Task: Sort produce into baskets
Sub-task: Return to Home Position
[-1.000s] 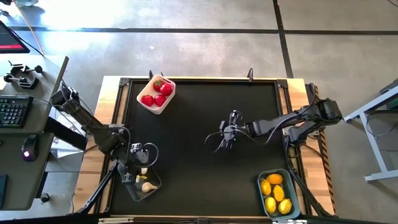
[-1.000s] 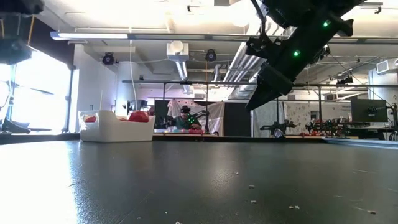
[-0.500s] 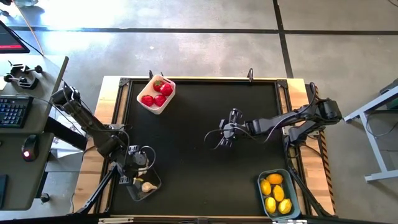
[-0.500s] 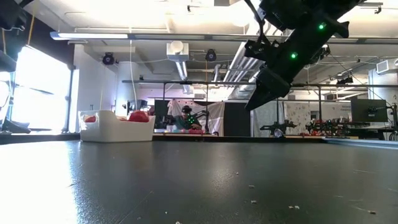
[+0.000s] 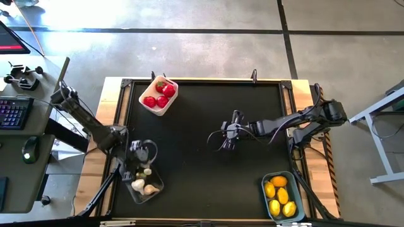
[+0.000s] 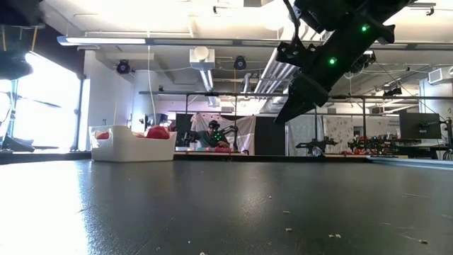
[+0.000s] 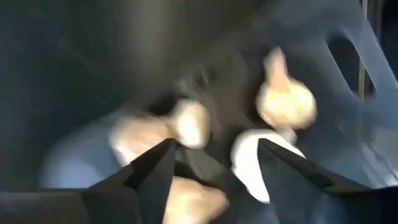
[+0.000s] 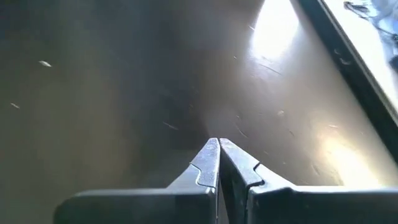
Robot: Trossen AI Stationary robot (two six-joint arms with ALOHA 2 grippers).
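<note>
High view, reporter: Why did the left gripper [image 7: 214, 149] hover over the clear tub [image 5: 134, 195] at the near left?

Operator: Its fingers [image 7: 152, 171] stood wide and empty above the garlic [image 5: 150, 189] lying inside, likely a finished drop. The right gripper [image 8: 218, 144], pinched shut on nothing, hung over mid-table, out of the way. Tomatoes [image 5: 162, 101] sat in the white tub [image 5: 165, 113] far left, lemons [image 5: 281, 195] in the blue tub [image 5: 264, 192] near right; sorting looked complete.

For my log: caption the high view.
Tomatoes, garlic and lemons binned separately; left gripper open over garlic, right gripper shut mid-table.
</note>
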